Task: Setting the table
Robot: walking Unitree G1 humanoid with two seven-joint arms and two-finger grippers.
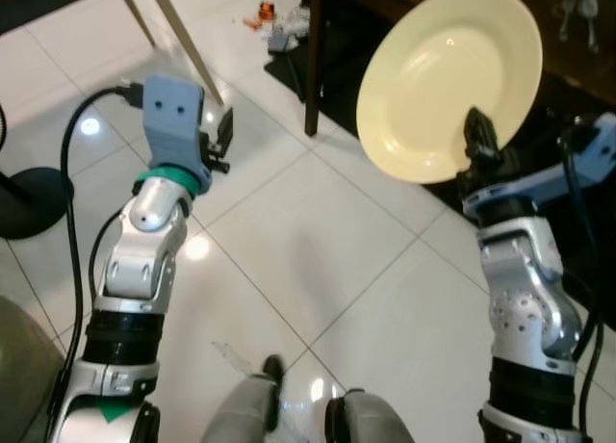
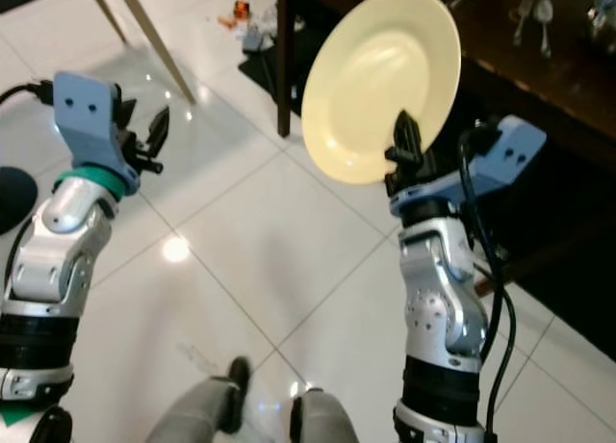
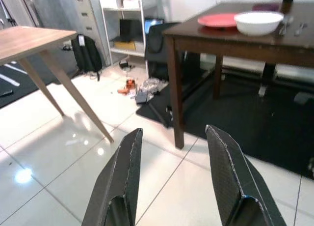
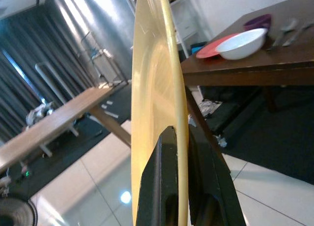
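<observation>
A pale yellow plate (image 1: 450, 77) stands on edge, held up in front of the dark wooden table (image 3: 274, 39). My right gripper (image 1: 479, 135) is shut on the plate's lower rim, one finger on each face (image 4: 164, 186). My left gripper (image 3: 174, 186) is open and holds nothing; it is raised over the white tiled floor, left of the table. On the table sit a white bowl (image 3: 258, 22), a red plate (image 3: 218, 19) and some cutlery (image 3: 290, 25).
A light wooden table (image 3: 29, 39) with slanted legs stands to the left. Small clutter (image 1: 274, 24) lies on the floor near the dark table's leg (image 1: 312, 67). A dark rug (image 3: 255, 123) lies under the table. A round black base (image 1: 34, 197) is at the far left.
</observation>
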